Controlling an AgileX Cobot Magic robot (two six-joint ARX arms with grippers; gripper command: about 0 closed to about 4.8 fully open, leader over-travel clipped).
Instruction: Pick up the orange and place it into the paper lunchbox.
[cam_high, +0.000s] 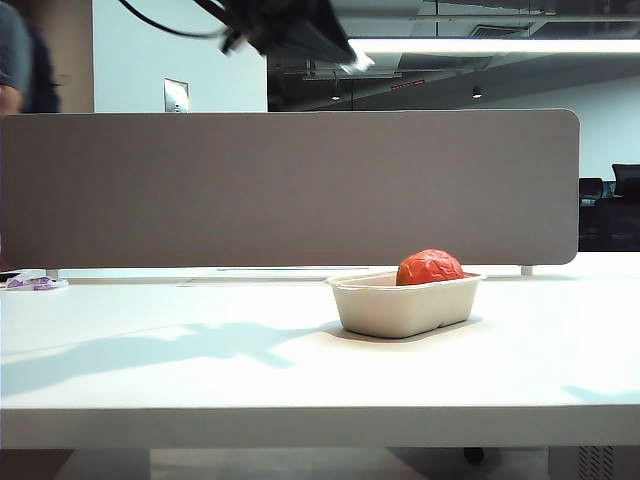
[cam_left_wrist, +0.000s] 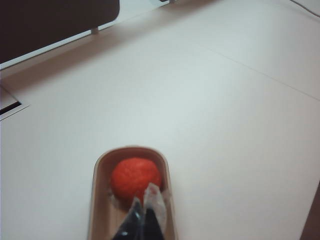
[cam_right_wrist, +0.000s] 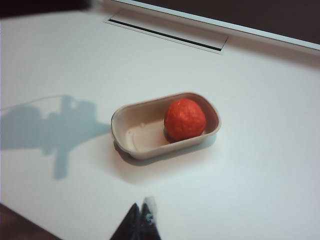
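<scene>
Now the orange (cam_right_wrist: 185, 119) sits inside the paper lunchbox (cam_right_wrist: 131, 122), at one end, with nothing else in it. The left gripper (cam_left_wrist: 145, 210) is pressed together above the box, and the right gripper (cam_right_wrist: 141, 212) is pressed together too, away from it.

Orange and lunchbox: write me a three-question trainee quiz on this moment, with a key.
1. True or false: the orange lies inside the paper lunchbox.
2. Which describes the left gripper? A) clamped on the orange B) shut and empty, above the lunchbox C) resting on the table
3. Fill in: in the exterior view the orange sits toward the ____ end of the lunchbox.

Key:
1. True. It rests inside the box, its top showing above the rim.
2. B. Its fingers are together with nothing between them.
3. Right. The right gripper is also shut, holding nothing, off to the side of the lunchbox.
</scene>
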